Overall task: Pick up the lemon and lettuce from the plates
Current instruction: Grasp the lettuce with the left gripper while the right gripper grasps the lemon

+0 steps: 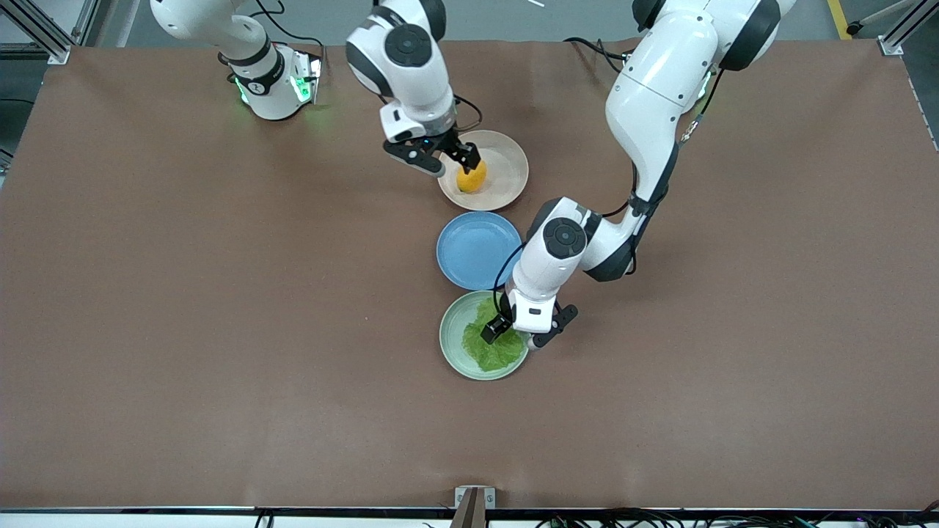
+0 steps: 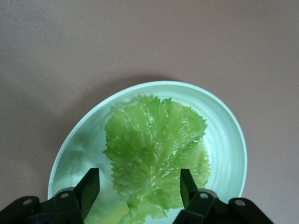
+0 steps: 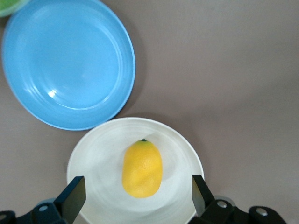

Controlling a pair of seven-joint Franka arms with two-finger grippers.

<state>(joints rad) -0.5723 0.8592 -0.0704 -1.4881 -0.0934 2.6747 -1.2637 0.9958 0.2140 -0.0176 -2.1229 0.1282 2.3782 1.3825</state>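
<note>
Landmark for all positions: the blue plate [image 1: 478, 250], at mid-bench on the brown bench [image 1: 183, 293].

Right gripper [image 1: 446, 158]: hangs over the rim of the beige plate [image 1: 502, 172], on the side toward the right arm's end of the bench. Jaws apart, nothing between them. In the right wrist view the two fingers [image 3: 71, 196] stand wide to either side of the lemon [image 3: 142, 168] and are clear of it.

Lemon [image 1: 471, 177]: lies on its side on the beige plate [image 3: 100, 158], apart from the rim. The beige plate sits farther from the front camera than the blue plate, and the two rims are just beside each other. In the right wrist view the blue plate [image 3: 67, 60] is bare.

Left gripper [image 1: 522, 334]: low over the mint green plate [image 1: 453, 345], at the edge toward the left arm's end of the bench. Jaws apart, empty. In the left wrist view the fingers [image 2: 88, 187] straddle one end of the lettuce [image 2: 154, 154]; I cannot tell whether the tips touch the leaf.

Lettuce [image 1: 490, 345]: lies flat on the mint green plate [image 2: 224, 135], inside its rim. This plate sits nearer the front camera than the blue plate, just beside it.

The three plates stand in one line, the blue plate between the other two.
</note>
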